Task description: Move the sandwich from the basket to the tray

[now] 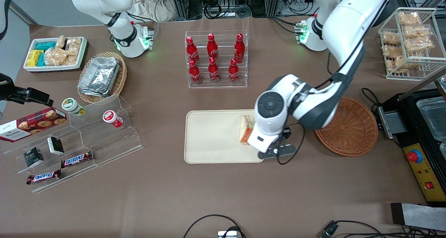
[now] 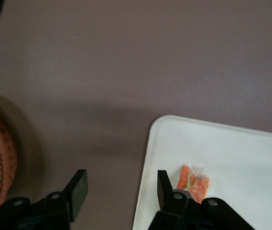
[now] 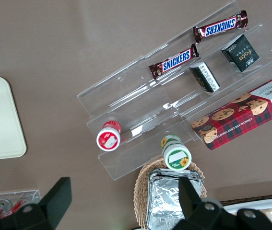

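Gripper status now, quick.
Left gripper: jaws open, holding nothing, at the tray edge nearest the basket; the sandwich lies on the tray.

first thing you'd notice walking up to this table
The working arm bends low over the table's middle, its gripper open above the cream tray's edge nearest the round wicker basket. The wrapped sandwich already lies on that tray, and the basket holds nothing. Farther from the camera than the tray, six red cola bottles stand in a clear rack.
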Available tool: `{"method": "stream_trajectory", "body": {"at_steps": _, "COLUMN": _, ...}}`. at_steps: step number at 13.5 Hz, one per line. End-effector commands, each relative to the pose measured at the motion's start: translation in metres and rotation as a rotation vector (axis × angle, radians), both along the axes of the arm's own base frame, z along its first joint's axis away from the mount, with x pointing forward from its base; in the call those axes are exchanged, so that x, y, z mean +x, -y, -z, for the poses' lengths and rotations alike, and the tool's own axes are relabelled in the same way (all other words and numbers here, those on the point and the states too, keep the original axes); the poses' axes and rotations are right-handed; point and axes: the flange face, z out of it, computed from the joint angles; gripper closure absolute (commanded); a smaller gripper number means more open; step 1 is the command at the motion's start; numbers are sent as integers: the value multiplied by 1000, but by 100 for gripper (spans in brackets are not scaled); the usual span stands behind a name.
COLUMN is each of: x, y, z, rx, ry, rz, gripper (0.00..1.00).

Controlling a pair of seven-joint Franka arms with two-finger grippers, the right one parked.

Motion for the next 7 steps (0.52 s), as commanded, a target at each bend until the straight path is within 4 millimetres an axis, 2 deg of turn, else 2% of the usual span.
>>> {"method": "stream_trajectory", "body": {"at_steps": 1, "x": 9, "y": -36, "z": -38, "rx": -21, "ry": 11, "rz": -65, "gripper": 29}}
{"method": "stream_trajectory", "body": {"at_steps": 2, "x": 13, "y": -49, "z": -47, "rx": -30, "ry": 13, "rz": -97, "gripper": 29}}
{"method": "stream_trajectory", "body": {"at_steps": 3, "x": 11, "y": -53, "z": -56, "rx": -15, "ry": 7, "rz": -111, "gripper": 27}}
{"method": "stream_trajectory", "body": {"at_steps": 4, "x": 9, "y": -61, "z": -60, "rx": 10, "ry": -7, "rz": -124, "gripper": 22}}
{"method": "stream_trajectory", "body": {"at_steps": 6, "x": 19, "y": -93, "z": -67, "rx": 13, "ry": -14, "rz": -173, "gripper": 12}}
{"method": "stream_trajectory", "body": {"at_steps": 7, "x": 19, "y": -94, "z": -68, "rx": 12, "ry": -14, "rz": -177, "gripper": 10}}
